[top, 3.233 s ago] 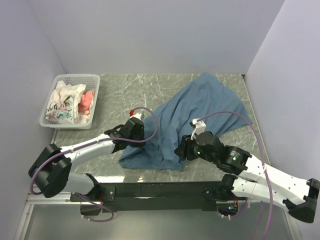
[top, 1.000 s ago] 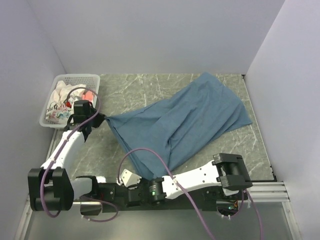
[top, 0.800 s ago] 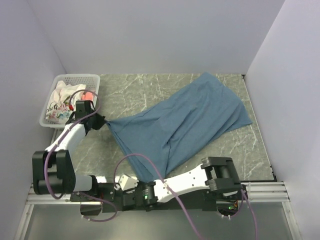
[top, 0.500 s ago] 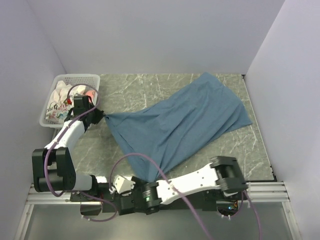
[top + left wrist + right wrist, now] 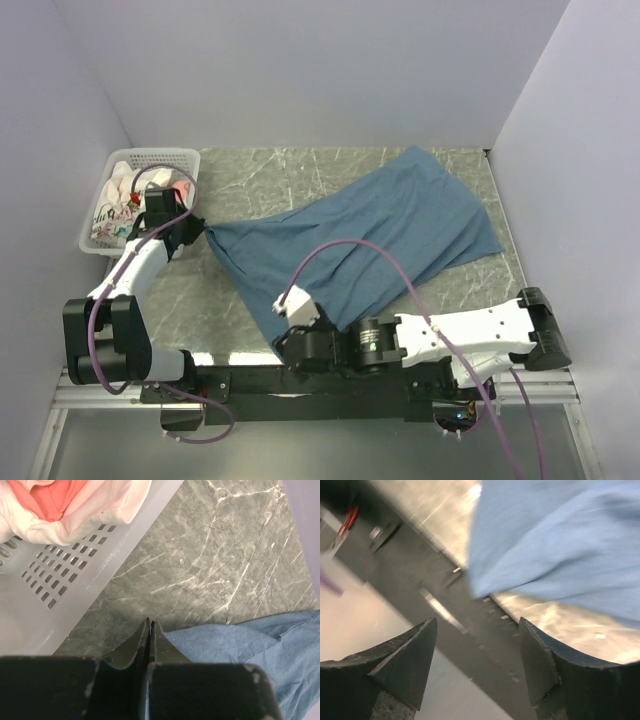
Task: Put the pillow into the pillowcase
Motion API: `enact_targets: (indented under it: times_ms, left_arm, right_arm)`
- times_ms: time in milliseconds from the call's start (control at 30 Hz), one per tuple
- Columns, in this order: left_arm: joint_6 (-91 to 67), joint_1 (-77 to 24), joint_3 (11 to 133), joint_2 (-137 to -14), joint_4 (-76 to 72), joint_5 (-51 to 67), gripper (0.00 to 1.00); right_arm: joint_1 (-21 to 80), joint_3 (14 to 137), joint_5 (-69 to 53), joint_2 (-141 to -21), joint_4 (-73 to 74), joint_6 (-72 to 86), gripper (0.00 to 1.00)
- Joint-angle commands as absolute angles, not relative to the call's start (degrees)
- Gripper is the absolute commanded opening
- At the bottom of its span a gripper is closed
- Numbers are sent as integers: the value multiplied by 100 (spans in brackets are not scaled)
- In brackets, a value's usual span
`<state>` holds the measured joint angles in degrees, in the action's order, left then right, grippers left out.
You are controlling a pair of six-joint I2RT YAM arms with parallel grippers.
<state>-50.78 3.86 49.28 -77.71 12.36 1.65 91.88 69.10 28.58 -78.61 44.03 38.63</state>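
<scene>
Top camera sits high and behind the arm bases, looking down and forward to the far wall (image 5: 300,70). It is far enough back to take in the whole table (image 5: 300,180), the basket (image 5: 150,158) and the pillowcase (image 5: 390,225).

Over to the left wrist: very close, aimed down past the pinched-together fingers of the left gripper (image 5: 150,622). It shares the basket wall (image 5: 75,590), bare table (image 5: 225,555) and one pillowcase corner (image 5: 240,640) with the top view.

Right wrist now: low and blurred, peering between the spread fingers of the right gripper (image 5: 477,625) at the pillowcase's near edge (image 5: 545,545). The dark band there is probably the black rail (image 5: 415,565) that runs along the front in the top view (image 5: 320,380).
</scene>
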Motion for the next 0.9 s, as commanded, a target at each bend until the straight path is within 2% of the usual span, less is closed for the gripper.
enact_targets:
  times_ms: [0,133,233,300,400,467,533,700,867]
  left_arm:
    - [-4878,422,5334,-7655,1274,18,7]
    - [-4773,431,5510,-7725,1397,9,14]
    - [-4764,422,5589,-7743,1441,17,17]
    - [-4693,422,5677,-7743,1564,-165,26]
    - [-4466,422,5713,-7665,1556,51,47]
    - [-4386,247,5739,-7594,1817,97,53]
    - [-4456,-295,5486,-7261,1942,-472,57]
    - [-5570,-966,4020,-6374,1539,-835,57]
    - [-6205,-1301,3498,-6380,1169,-1063,52]
  right_arm:
    - [9483,6890,2432,-8138,3690,3839,74]
    - [9143,6935,2987,-8551,3710,4140,70]
    - [8503,6882,2770,-8840,3218,3807,63]
    - [8228,6917,2576,-9043,2972,3622,60]
    - [8007,6943,2417,-9473,2795,3349,59]
    - [7981,6935,2460,-9720,2777,3357,58]
    - [7972,6786,2461,-9712,2716,3523,58]
    - [7954,6224,2609,-9186,2461,3884,57]
    - [7989,5836,2522,-8728,2303,4104,56]
